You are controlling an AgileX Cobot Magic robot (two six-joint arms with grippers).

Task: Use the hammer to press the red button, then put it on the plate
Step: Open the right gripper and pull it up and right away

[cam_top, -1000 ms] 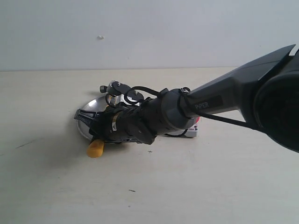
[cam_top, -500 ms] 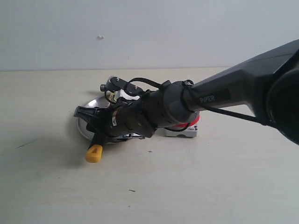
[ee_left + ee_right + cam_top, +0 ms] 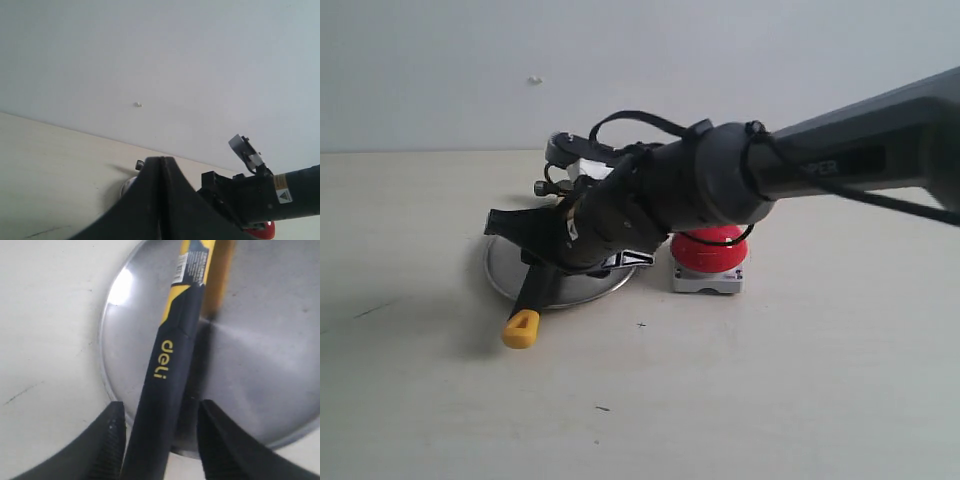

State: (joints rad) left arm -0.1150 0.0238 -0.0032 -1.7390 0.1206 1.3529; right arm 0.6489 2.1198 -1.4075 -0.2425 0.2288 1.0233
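I am holding my right fingers (image 3: 107, 445) apart, one on each side of the hammer (image 3: 165, 365), with a gap showing on at least one side of the handle. The grip appears to be released, so the hammer's weight can pass to the plate (image 3: 260, 365). The handle is lying across the plate and over its rim. In the exterior view the yellow looped end (image 3: 521, 328) is projecting past the rim above the surface (image 3: 770, 400); whether it is touching the surface cannot be determined. I judge the placing step as nearly complete. The red button (image 3: 710, 248) is sitting just beside the plate, clear of the hammer. I am keeping my left fingers (image 3: 150, 200) pressed together on nothing, off the work area, because this step needs one arm only. The hammer is showing a black handle with yellow "deli" lettering and a yellow neck carrying a printed label. The head is mostly hidden in the exterior view.
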